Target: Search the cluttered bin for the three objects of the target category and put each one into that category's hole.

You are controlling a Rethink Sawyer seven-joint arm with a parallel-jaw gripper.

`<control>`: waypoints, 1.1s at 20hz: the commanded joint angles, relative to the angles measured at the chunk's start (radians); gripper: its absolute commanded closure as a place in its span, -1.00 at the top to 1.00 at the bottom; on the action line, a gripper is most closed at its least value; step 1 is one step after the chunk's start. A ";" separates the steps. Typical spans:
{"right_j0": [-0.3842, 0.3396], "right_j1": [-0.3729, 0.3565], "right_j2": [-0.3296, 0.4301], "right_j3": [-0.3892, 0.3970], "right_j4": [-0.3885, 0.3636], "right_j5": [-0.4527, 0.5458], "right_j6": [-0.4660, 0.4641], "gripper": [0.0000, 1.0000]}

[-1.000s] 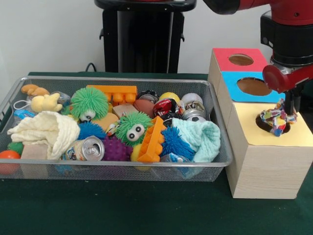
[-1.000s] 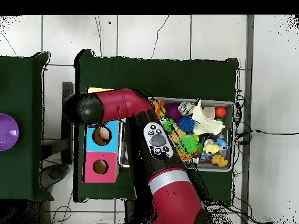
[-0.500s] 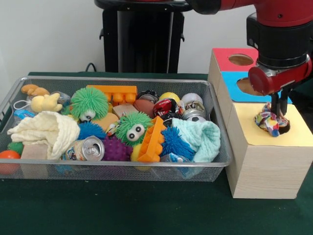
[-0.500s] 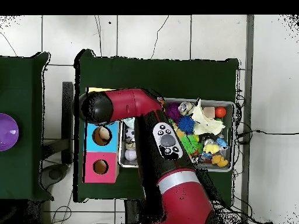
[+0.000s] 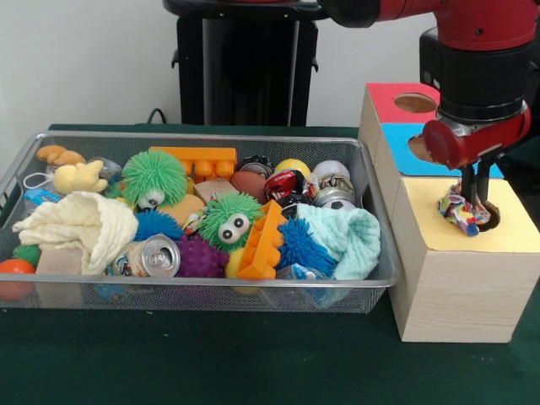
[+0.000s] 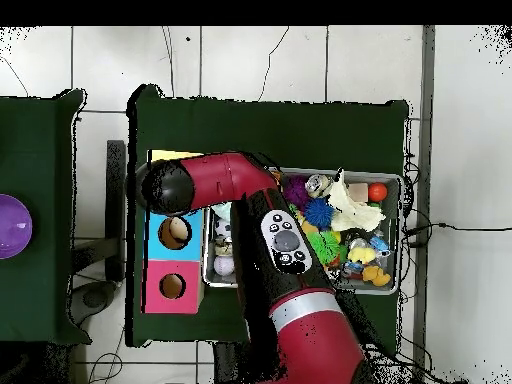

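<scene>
- The gripper [image 5: 472,196] hangs over the round hole in the yellow top [image 5: 515,229] of the wooden sorting box [image 5: 451,295]; its two dark fingers [image 5: 466,179] stand slightly apart, their tips down in a crumpled multicoloured cloth [image 5: 461,213].
- The cloth sits bunched in the hole's mouth, partly above the rim.
- Behind the yellow panel lie a blue panel [image 5: 403,153] and a red panel [image 5: 384,99], each with a round hole.
- The wire-mesh bin [image 5: 371,278] beside the box holds fuzzy green puffballs [image 5: 229,218], a spiky purple ball [image 5: 201,256], an orange plastic brick [image 5: 262,240], a dented metal can [image 5: 156,256], a cream towel [image 5: 80,224] and a mint towel [image 5: 342,239].
</scene>
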 commanded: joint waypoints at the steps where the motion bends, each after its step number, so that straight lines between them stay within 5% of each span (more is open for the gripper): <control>1: -0.005 0.069 -0.047 0.015 -0.082 -0.057 0.062 -1.00; 22: 0.056 0.250 -0.134 -0.046 -0.151 -0.205 0.067 -1.00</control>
